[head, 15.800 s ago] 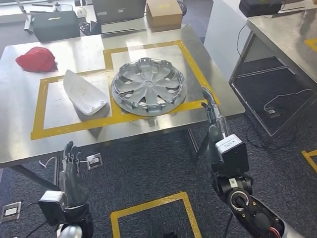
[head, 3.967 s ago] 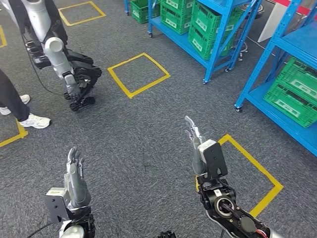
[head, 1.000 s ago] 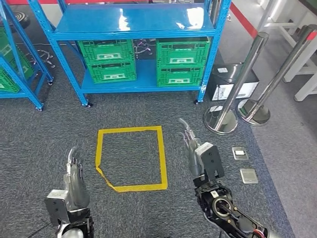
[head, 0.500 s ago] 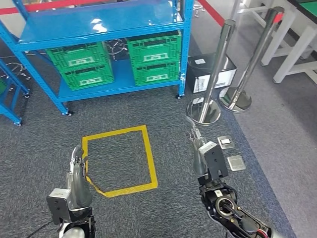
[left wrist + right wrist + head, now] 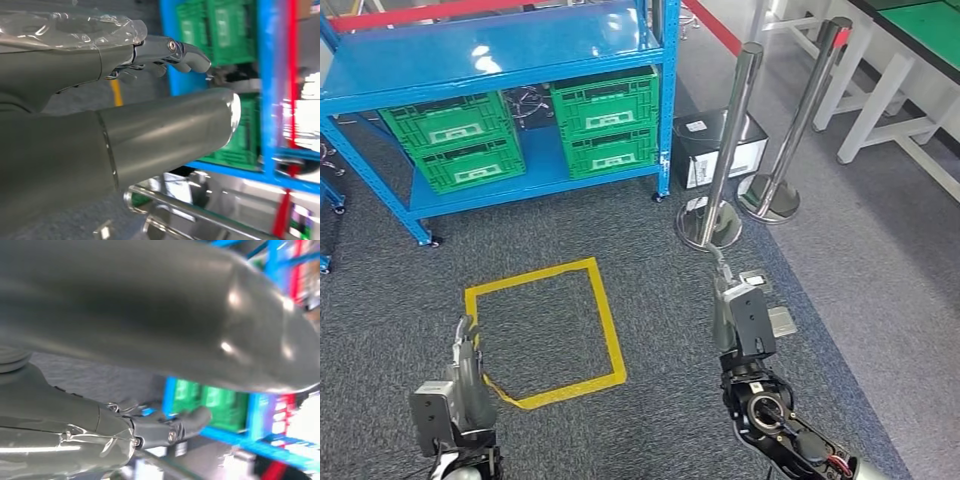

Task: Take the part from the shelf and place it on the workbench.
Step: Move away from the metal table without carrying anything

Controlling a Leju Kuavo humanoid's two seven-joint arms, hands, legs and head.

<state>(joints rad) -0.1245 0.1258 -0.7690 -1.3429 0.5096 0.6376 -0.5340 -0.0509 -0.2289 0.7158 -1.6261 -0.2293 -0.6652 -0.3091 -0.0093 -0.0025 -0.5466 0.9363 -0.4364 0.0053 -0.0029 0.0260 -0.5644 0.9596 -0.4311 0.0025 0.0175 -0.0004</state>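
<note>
A blue shelf (image 5: 509, 45) stands ahead at the upper left, with green crates (image 5: 603, 120) on its lower level; the same shelf (image 5: 266, 100) shows in the left wrist view. No part is visible on the shelf's top level. My left hand (image 5: 465, 365) is low at the bottom left, fingers straight and holding nothing; its thumb and fingers (image 5: 170, 50) are extended in the left wrist view. My right hand (image 5: 724, 295) is raised at the lower right, fingers straight and empty; its fingers (image 5: 170, 427) point toward the shelf.
A yellow taped square (image 5: 543, 330) lies on the grey carpet between my hands. Two steel stanchion posts (image 5: 731, 130) with round bases stand to the right of the shelf, beside a black box (image 5: 716, 145). White table legs (image 5: 893, 90) stand at the far right.
The camera has turned further right: shelf, crates and yellow square have slid left in the picture. Both hands stay extended and empty.
</note>
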